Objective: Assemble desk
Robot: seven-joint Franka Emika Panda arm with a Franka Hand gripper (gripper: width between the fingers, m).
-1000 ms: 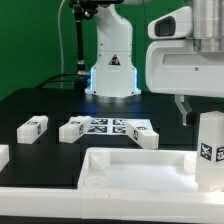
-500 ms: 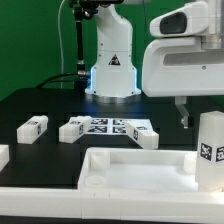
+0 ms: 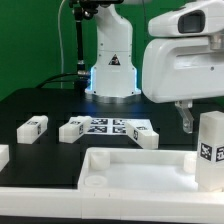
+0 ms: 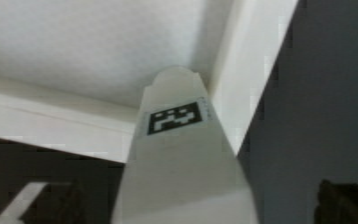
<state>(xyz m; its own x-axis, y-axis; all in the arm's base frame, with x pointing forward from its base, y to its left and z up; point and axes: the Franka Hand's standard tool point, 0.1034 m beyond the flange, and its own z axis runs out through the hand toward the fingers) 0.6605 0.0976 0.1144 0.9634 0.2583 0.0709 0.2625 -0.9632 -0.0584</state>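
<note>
The white desk tabletop (image 3: 120, 160) lies upside down at the front, raised rim up. One square white leg (image 3: 210, 150) stands upright in its corner on the exterior view's right, a tag on its side. My gripper (image 3: 203, 118) hangs right over that leg, open. In the wrist view the leg (image 4: 185, 150) rises between my dark fingertips (image 4: 25, 205), with a gap on each side, and the tabletop's rim (image 4: 247, 70) lies beyond it. Only one finger (image 3: 186, 116) shows in the exterior view.
Loose tagged legs lie on the black table: one (image 3: 33, 126) at the exterior view's left, one (image 3: 75, 128) and another (image 3: 147, 138) at either end of the marker board (image 3: 115, 126), and a fourth (image 3: 3, 155) cut off at the left edge. The robot base (image 3: 112, 65) stands behind.
My gripper has turned in place over the upright leg. Its jaws stay open. The parts have not moved.
</note>
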